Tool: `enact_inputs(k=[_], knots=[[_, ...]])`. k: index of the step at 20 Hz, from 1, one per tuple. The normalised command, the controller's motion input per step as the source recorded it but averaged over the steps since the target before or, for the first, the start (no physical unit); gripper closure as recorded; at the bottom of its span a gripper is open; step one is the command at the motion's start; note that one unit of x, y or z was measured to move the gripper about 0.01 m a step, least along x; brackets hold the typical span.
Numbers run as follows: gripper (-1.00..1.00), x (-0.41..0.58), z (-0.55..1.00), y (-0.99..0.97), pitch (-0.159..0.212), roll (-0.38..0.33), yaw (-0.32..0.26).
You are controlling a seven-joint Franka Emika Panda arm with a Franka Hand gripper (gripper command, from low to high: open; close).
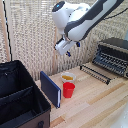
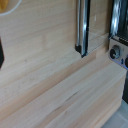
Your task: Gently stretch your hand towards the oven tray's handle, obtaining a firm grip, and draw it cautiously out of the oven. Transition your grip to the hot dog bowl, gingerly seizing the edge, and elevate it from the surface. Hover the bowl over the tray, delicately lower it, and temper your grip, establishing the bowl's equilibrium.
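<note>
Exterior view is showing my claw [image 1: 64, 48] hanging high over the wooden table [image 1: 95, 97], well above everything, and its jaws are standing wide apart; nothing is showing in its grasp. The oven's glass door is lying open at the exterior view's right, its long front bar [image 1: 95, 75] sitting over the planks. The small cream bowl [image 1: 68, 77] with its orange food is sitting on the table well to the left of the door, with a red cup [image 1: 68, 90] just in front of it and a dark blue board [image 1: 50, 89] just to its left; a black fabric case [image 1: 20, 97] is filling the near left corner. In the wrist view I am looking down on the bar's end [image 2: 82, 27] and an oven knob [image 2: 116, 52], with only a sliver of the bowl [image 2: 7, 6] at the corner. I judge the bowl's rim to be my next target, and the crowding is worrying me: coming down off-centre, I could be knocking the cup over or bumping the board, and a shallow pinch on the rim could be tilting the bowl and spilling the food.
</note>
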Motion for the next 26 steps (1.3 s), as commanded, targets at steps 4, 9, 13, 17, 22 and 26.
enact_inputs(k=[4,9,13,17,22,26], knots=[[-1.00,0.198,-0.06,-0.26,-0.009,-0.233,0.016],[-1.00,0.239,-0.07,-0.29,-0.031,-0.166,0.000],[-1.00,0.234,-0.10,-0.31,-0.010,-0.176,0.000],[-1.00,0.211,-0.12,-0.37,0.000,-0.203,0.000],[-1.00,0.128,-0.06,-0.42,0.000,-0.227,0.019],[-1.00,0.049,-0.05,-0.42,0.003,-0.208,0.070]])
